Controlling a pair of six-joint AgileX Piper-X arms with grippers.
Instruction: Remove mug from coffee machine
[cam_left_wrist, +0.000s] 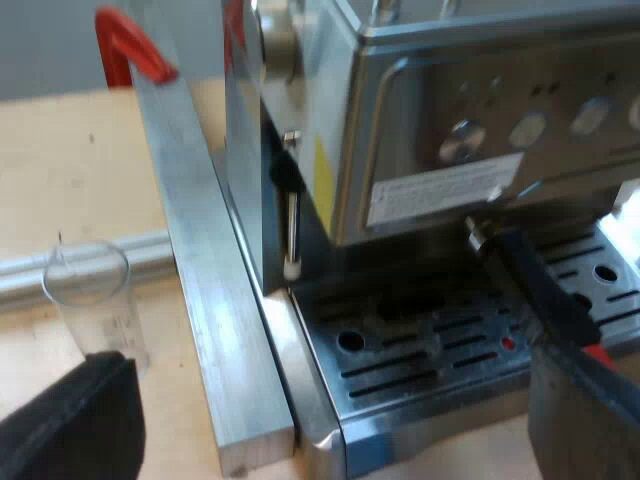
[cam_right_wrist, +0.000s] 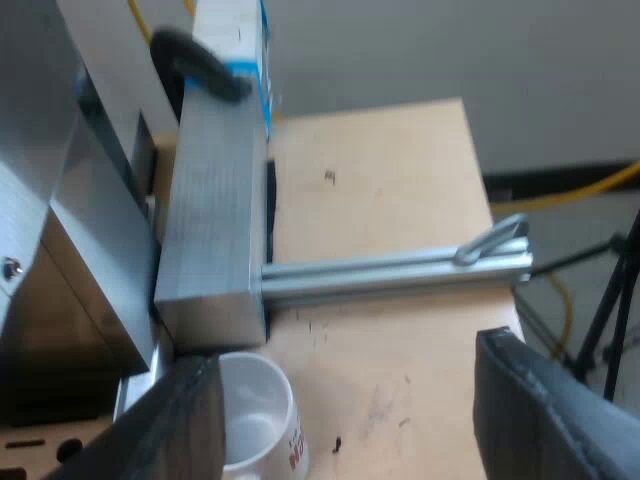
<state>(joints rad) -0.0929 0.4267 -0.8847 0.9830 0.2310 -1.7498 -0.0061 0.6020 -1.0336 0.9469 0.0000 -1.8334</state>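
Black-fingered right gripper (cam_right_wrist: 350, 400), jaws wide open, with the white mug (cam_right_wrist: 255, 410) right by one finger, standing on the worktop (cam_right_wrist: 400, 250) at the espresso machine's (cam_left_wrist: 420, 110) foot. Looks ceramic: stiff, light-ish, slick glaze, chippable, so I'd pinch the rim wall. Left gripper (cam_left_wrist: 330, 400) has its jaws open too, near the drip tray (cam_left_wrist: 450, 340).

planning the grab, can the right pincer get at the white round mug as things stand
Probably yes: the right pincer is open and the white round mug sits right by it, uncovered; a grey metal block stands close beside it.
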